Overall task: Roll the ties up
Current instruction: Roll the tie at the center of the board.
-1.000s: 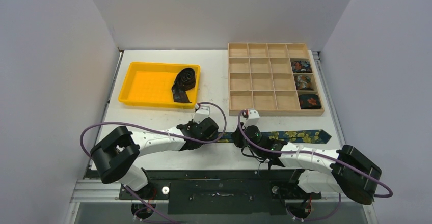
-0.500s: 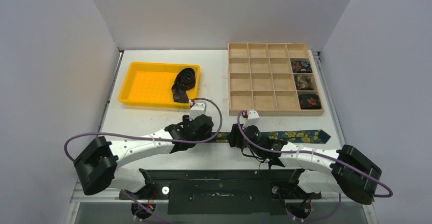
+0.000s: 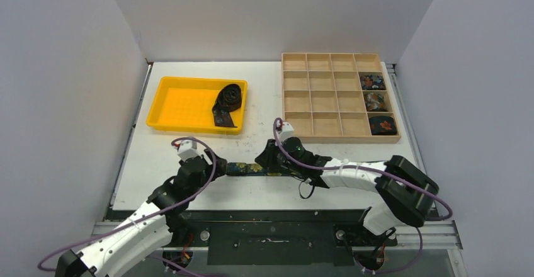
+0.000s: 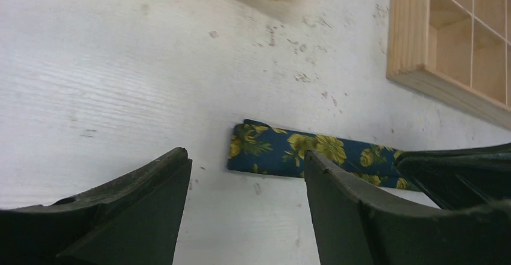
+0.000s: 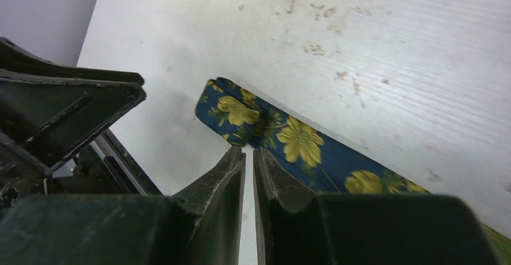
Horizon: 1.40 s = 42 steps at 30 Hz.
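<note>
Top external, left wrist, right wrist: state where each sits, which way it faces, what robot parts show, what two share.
Top external: above and behind the bases, looking down on the table; left gripper and right gripper show.
Left wrist: on the left arm, looking down at the tie past its open fingers.
Right wrist: on the right arm, looking down at the tie past its near-closed fingers.
Shared: both wrist views show the tie's end.

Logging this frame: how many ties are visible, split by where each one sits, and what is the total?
rolled ties in the wooden organizer: 3
partly coiled dark tie in the yellow tray: 1
navy floral tie lying on the table: 1
Total: 5 ties
</note>
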Each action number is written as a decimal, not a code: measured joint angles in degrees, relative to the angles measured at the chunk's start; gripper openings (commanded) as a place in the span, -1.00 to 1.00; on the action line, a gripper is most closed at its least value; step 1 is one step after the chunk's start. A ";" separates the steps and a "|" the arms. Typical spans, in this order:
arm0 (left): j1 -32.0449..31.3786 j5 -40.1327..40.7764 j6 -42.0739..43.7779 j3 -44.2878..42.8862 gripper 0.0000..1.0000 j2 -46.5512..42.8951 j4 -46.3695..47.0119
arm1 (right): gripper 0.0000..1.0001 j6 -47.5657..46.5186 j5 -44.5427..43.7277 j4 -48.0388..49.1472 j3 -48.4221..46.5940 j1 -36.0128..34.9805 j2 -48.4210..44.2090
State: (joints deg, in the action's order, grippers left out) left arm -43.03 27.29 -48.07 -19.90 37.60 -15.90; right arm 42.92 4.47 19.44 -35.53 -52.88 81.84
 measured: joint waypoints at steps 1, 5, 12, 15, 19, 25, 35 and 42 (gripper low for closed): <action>3.06 -2.36 -0.94 2.27 0.21 -2.29 0.94 | -0.76 0.46 0.96 0.83 -1.79 -0.13 2.56; 13.31 -11.41 -3.13 7.89 0.12 -5.38 5.14 | -0.77 1.90 4.02 2.43 -7.19 -1.27 10.73; 20.59 -21.73 -5.46 9.27 0.05 -0.37 12.02 | -0.79 3.41 7.50 3.34 -12.33 -2.29 18.34; 20.92 -23.08 -6.67 9.84 0.05 0.57 14.08 | -0.81 3.69 8.37 3.72 -13.16 -2.34 19.78; 21.31 -23.71 -8.09 11.65 0.06 0.59 16.17 | -0.83 4.09 8.81 3.76 -13.29 -2.29 20.79; 21.44 -24.83 -8.61 12.26 0.06 1.66 17.20 | -0.85 4.11 8.87 3.74 -13.20 -1.99 21.11; 21.44 -28.94 -8.46 12.59 0.07 7.41 22.47 | -0.88 4.11 8.92 4.35 -12.20 -1.03 24.06; 21.44 -31.10 -8.02 13.20 0.14 12.33 26.77 | -0.89 4.09 9.55 6.12 -11.37 -0.44 24.09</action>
State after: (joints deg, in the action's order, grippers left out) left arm -21.58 -3.81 -56.10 -6.70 49.93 10.87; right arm 47.00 14.02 25.56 -46.89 -53.32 105.93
